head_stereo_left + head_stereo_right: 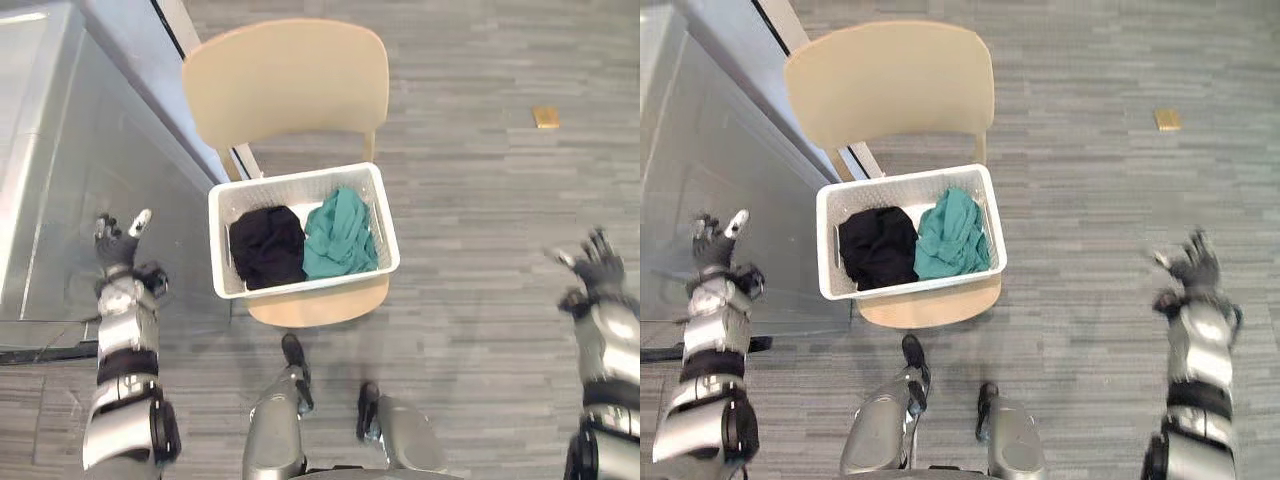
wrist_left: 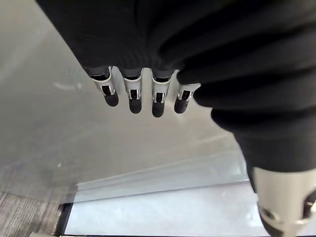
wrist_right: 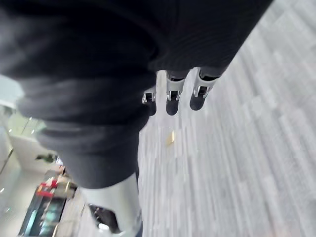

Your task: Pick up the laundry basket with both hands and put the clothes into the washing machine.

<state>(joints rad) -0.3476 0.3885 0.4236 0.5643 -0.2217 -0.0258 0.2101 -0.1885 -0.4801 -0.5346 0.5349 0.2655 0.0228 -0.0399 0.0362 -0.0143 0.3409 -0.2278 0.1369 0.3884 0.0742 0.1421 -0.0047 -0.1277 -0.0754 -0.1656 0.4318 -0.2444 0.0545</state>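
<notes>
1. Left eye view: the white laundry basket (image 1: 310,284) sits on the seat of a pale wooden chair (image 1: 285,80), straight ahead of the robot. Inside it, a black garment (image 1: 266,245) lies toward the robot's left and a teal garment (image 1: 340,235) toward its right, and the two touch.
2. The left hand (image 1: 118,240) is held up well out to the left of the basket, beside the washing machine. Its fingers are straight and hold nothing.
3. The right hand (image 1: 595,262) is well out to the right, above bare floor (image 1: 480,200). Its fingers are spread and it too is empty.
4. Neither hand touches the basket, so the step in hand looks like the reach inward to its two short ends.
5. To do this well, both hands should probably close in together at rim height, one on each end.
6. The fingers would then curl under the rim or into the end wall's slot, which seems to show on the left end.
7. A level, even lift should keep the loose clothes from sliding out and keep the basket from tipping off the seat.
8. The floor is grey plank, flat and matt. A small tan scrap (image 1: 546,117) lies on it well beyond the chair, to the right.
9. The washing machine stands to the left of the chair and leaves that arm less room to swing.
</notes>
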